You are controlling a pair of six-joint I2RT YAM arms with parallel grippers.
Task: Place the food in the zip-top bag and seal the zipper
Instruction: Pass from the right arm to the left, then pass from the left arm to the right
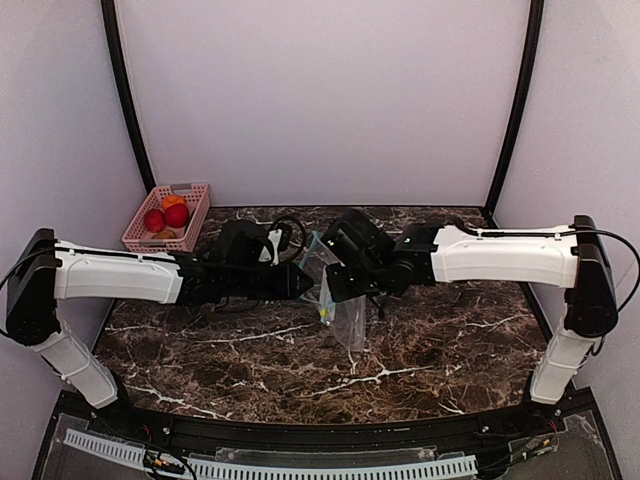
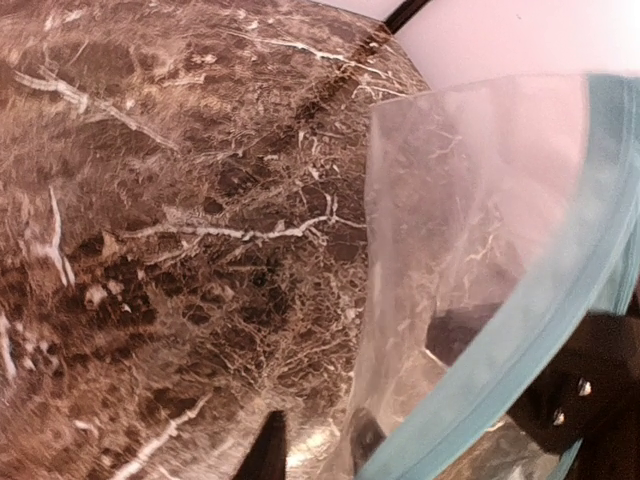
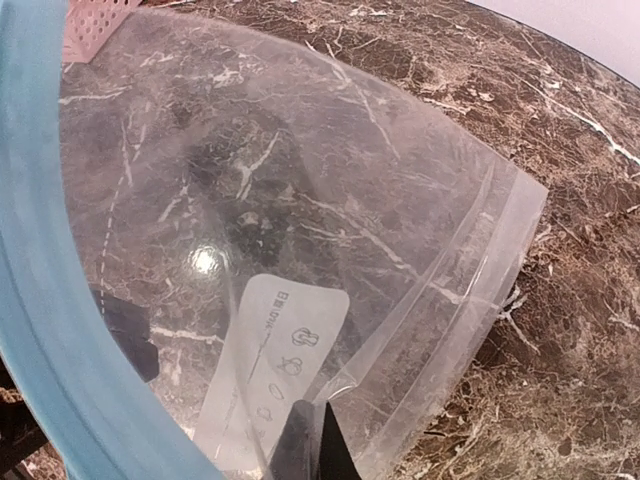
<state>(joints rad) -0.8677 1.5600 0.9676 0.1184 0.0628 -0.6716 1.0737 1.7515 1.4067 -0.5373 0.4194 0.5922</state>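
Nearest our wrist lenses, the zipper (image 3: 40,280) is curving past as a broad teal band, and from its bow we are judging the mouth to be standing open rather than sealed. We are holding the zip-top bag (image 1: 350,322) off the table (image 1: 250,370), above its middle and toward the far edge, between our two arms. The clear film is hanging down, and nothing round is showing inside it, only the white label (image 3: 285,360).

We are reading this as the bag-opening stage. The food (image 1: 177,214) is lying in the pink basket (image 1: 197,218) at the far left corner of the table, well apart from the bag, so no piece is bagged yet. Fetching each fruit, dropping it in and pressing the zipper shut are all remaining.

Our right pincer (image 3: 312,445) is clenched, its tips together on a fold of the bag's film near the label, and it is carrying the bag. Our left pincer (image 2: 315,447) is standing partly open. Its fingers (image 2: 268,452) are showing a narrow gap, one on each side of the bag's wall close to the teal strip, the farther one showing through the plastic. Whether they are touching the film we cannot tell, but they are not looking pinched on it.
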